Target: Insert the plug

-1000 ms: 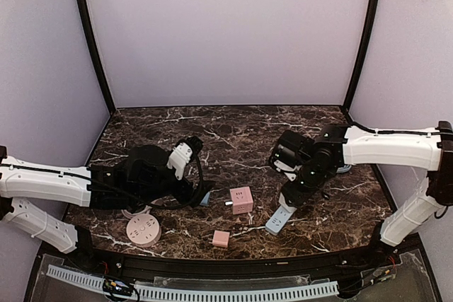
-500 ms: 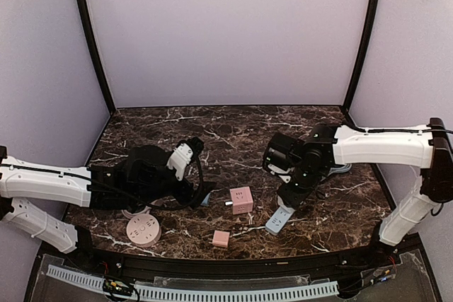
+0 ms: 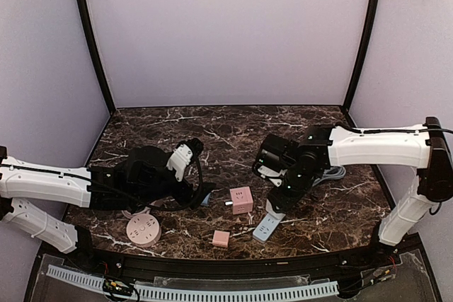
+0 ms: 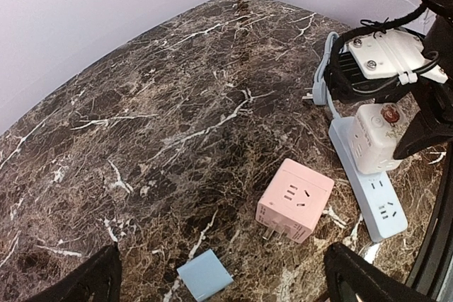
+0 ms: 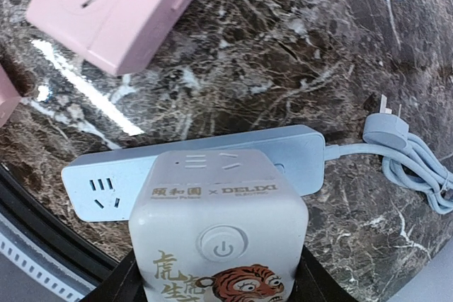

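From above, the right tool (image 3: 277,201) has swung left over the past second. The blue power strip (image 3: 265,228) has gone with it and now lies nearer the pink cube socket (image 3: 241,199), just to that cube's right. A strip that travels with the arm is probably already joined to what the arm holds, so the insertion looks made or nearly made. The left tool (image 3: 201,193) has not moved; it lies left of the pink cube.

From the left wrist, a white adapter (image 4: 375,136) stands upright on the strip, beyond and to the right of the pink cube, with the right tool's dark fingers on its sides. The left tool's own jaws are spread fully wide and hold nothing. A small blue block (image 4: 204,277) lies between them, in front of the pink cube.

From the right wrist, the jaws are partly closed and clamp the white adapter squarely over the strip. One socket stays free at the strip's left end. The strip's own plug (image 5: 386,126) lies loose on the worktop (image 5: 283,47), far to the right of the pink cube. No container shows in any view.
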Motion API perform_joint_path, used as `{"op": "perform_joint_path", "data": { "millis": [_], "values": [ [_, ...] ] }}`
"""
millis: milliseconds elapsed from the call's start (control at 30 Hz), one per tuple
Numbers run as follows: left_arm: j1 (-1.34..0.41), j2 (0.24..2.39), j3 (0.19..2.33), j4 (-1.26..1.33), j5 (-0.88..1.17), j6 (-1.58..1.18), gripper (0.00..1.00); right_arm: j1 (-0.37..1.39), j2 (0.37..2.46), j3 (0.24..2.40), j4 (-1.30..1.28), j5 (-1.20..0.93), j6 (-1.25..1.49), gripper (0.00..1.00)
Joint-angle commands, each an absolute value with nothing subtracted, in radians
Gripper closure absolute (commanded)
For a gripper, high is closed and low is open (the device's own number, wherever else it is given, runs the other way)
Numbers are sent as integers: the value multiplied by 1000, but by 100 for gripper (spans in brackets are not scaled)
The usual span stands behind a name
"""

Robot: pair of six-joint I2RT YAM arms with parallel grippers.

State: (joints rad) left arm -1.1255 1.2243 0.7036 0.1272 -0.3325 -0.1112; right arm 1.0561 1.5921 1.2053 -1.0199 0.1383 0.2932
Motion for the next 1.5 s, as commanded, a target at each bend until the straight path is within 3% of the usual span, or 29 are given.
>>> {"op": "perform_joint_path", "data": {
  "millis": [0,733,1467],
  "values": [
    [-1121,1196,687,136,-324,-101,0,1096,1601,1197,-909,-28,311,100],
    [-1121,1215,690,148,-316,-98,0,1097,1655,1142,-939,176,256,100],
    [-1122,1207,686,149,-295,-111,0,1082,1713,1021,-839,82,342,100]
  ]
}}
